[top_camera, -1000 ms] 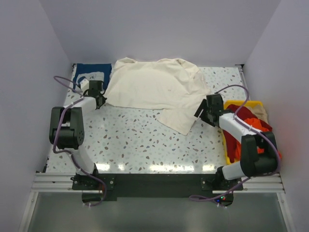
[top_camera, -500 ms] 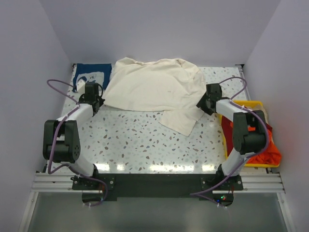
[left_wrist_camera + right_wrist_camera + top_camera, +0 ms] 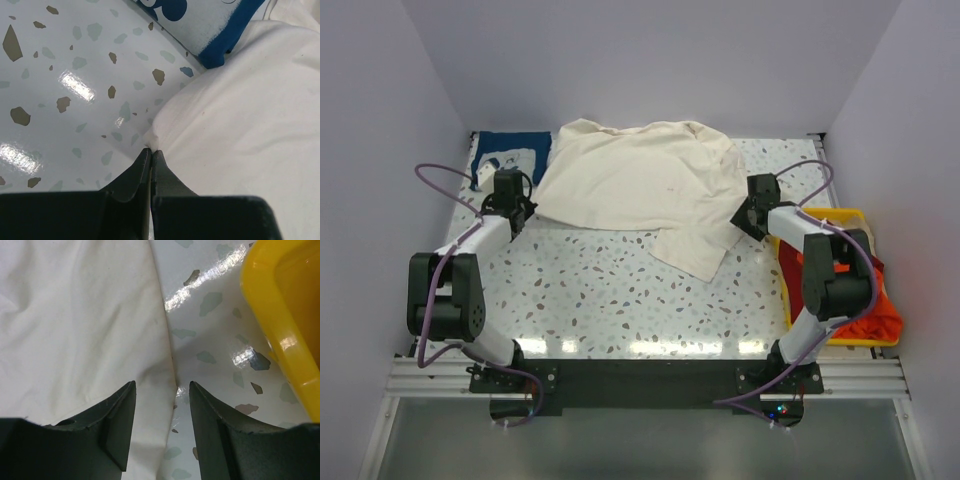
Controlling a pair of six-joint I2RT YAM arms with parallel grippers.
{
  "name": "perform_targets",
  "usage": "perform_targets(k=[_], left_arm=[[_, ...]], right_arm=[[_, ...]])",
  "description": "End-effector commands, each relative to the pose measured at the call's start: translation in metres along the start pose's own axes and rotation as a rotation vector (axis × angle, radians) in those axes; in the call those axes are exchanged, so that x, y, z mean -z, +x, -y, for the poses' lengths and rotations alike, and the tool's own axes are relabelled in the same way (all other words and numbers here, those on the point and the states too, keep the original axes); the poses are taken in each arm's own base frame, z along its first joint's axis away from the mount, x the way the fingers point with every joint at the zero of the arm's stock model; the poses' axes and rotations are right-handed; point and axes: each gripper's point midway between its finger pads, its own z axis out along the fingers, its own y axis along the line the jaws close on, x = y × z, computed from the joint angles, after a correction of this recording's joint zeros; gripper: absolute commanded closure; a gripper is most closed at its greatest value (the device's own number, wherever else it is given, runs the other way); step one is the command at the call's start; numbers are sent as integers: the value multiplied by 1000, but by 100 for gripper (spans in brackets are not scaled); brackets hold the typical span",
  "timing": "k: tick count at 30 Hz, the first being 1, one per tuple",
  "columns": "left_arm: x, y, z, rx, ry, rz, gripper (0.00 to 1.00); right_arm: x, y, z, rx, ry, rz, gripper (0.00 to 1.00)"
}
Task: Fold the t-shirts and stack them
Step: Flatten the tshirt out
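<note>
- Near right, a crumpled orange-red cloth t-shirt (image 3: 865, 310) lies heaped in a glossy yellow plastic bin (image 3: 845, 213).
- The right gripper (image 3: 161, 386) has its fingers apart, holding nothing, astride the right hem of the wrinkled cream cloth t-shirt (image 3: 640, 185) spread on the speckled table (image 3: 600, 290).
- The left gripper (image 3: 151, 151) has its fingers pressed together on that shirt's left corner.
- Far left, a navy t-shirt with white print (image 3: 510, 150) lies partly beneath it.

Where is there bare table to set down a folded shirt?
The widest bare patch is the speckled tabletop between the large cream t-shirt and the near edge. The far side is crowded: navy blue t-shirt far left, yellow plastic bin right.
</note>
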Motion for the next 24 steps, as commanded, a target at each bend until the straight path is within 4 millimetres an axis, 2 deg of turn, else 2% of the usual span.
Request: perform_targets(k=[1,15,18,19,21,22,24], left_arm=[[4,-14,7,9,38,46,100],[0,-6,8,22,45,24,100],[0,-5,8,21,47,20,100],[0,-5,8,20,50,20,100],[1,-7,12,17,62,19,100],[2,-8,13,15,68,20,100],[4,-14,22,8,94,24,100]], right_arm=[[-2,-9,1,-5,23,34,50],[-19,10,2,27,55,-8,57],[-20,13,1,32,52,-14,72],[-20,13,0,32,50,-15,82],[-17,8,-4,27,36,-9,92],[-15,7,-6,29,28,-14,100],[-4,-8,-18,28,-5,12,100]])
